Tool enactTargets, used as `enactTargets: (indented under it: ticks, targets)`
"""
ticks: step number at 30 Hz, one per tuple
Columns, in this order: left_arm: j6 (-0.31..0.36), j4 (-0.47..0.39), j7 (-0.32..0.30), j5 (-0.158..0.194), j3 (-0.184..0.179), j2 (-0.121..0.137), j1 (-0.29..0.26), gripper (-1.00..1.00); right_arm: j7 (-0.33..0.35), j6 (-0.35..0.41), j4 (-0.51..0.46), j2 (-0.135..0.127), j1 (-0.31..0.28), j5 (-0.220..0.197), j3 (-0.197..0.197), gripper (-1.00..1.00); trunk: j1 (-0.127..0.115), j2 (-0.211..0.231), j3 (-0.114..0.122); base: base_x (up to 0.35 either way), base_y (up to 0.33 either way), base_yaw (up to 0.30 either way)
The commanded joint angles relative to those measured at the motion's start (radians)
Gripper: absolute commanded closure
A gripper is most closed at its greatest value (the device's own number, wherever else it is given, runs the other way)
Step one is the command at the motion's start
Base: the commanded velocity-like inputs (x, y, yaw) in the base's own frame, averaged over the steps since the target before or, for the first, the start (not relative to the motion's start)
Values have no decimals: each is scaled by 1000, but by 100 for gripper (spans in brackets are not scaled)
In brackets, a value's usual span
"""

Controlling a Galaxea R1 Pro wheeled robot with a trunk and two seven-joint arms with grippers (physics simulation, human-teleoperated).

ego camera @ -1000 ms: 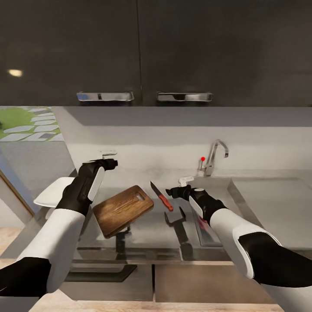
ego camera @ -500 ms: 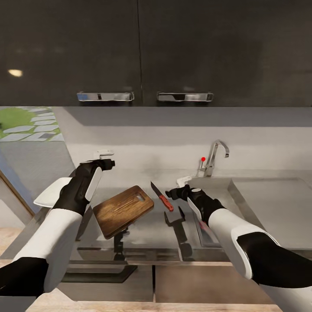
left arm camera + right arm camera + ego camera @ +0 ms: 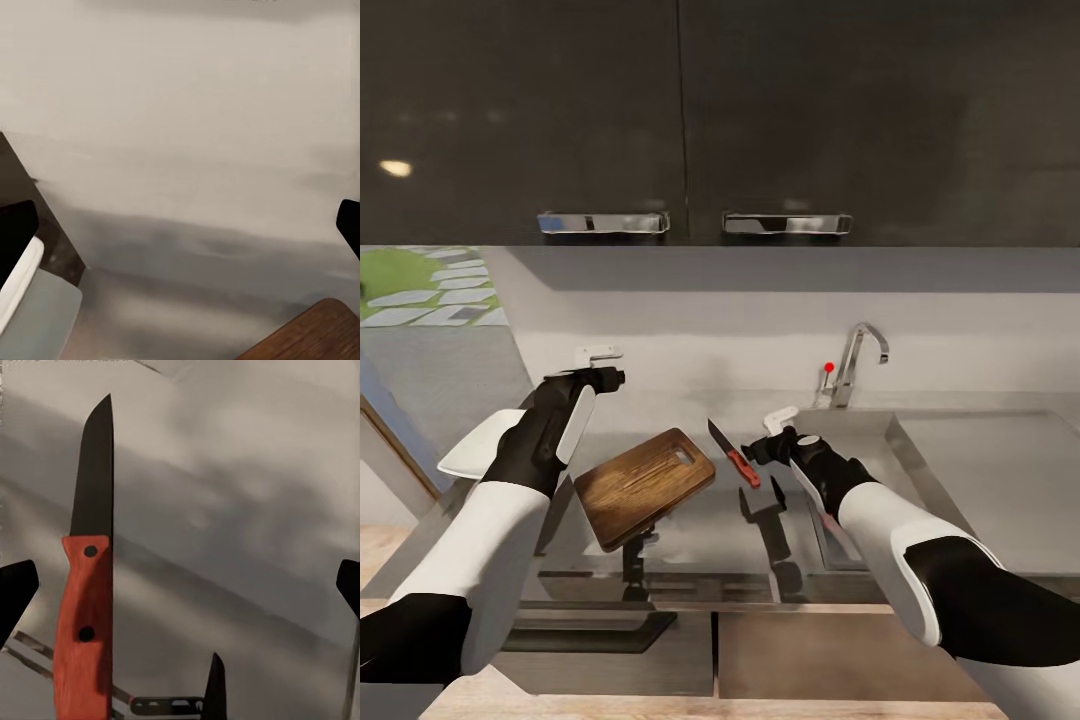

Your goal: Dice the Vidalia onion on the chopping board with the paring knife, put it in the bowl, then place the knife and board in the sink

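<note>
Your right hand (image 3: pixel 775 440) hangs with its fingers spread wide just above the worktop (image 3: pixel 690 540), beside the red handle of the knife (image 3: pixel 734 453) and gripping nothing. Through the right wrist camera the knife (image 3: pixel 88 585) lies flat between the two dark fingertips (image 3: pixel 16 589), blade pointing away, handle off toward one finger rather than centred. Your left hand (image 3: pixel 600 365) is raised above the worktop's left part, just clear of the chopping board (image 3: pixel 644 485); its fingers look spread too, and it is empty.

Judging by the layout, the job has barely begun. The board is bare, with no onion or diced pieces on it, and the knife rests untouched just right of it. The white bowl (image 3: pixel 480 445) sits at the worktop's left end, half hidden behind your left forearm, and whether it holds anything cannot be told. Beyond the knife, the sink (image 3: pixel 840 425) lies below the chrome tap (image 3: pixel 857 360); your right arm covers much of the basin, so the onion cannot be made out. Fetching, dicing, transferring and clearing away all appear to remain.

Only the right wrist camera gives you the knife's alignment against the fingers; the left wrist camera offers a corner of the board (image 3: pixel 307 337) and a sliver of the bowl (image 3: pixel 34 315) against the pale wall.
</note>
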Motion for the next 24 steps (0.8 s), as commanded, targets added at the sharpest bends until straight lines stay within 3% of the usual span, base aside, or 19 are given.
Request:
enactTargets:
  ticks: [1,24]
  targets:
    - [3,-1,9,10,-3,1,-1,-100,4,6,-2,2,-1,11,-3,-100,1,-2,-2,0,0,0]
    - [4,-17,10,10,-3,0,-1,-100,4,-3,50,42,1,13,-3,-100,1,-2,-2,0,0,0]
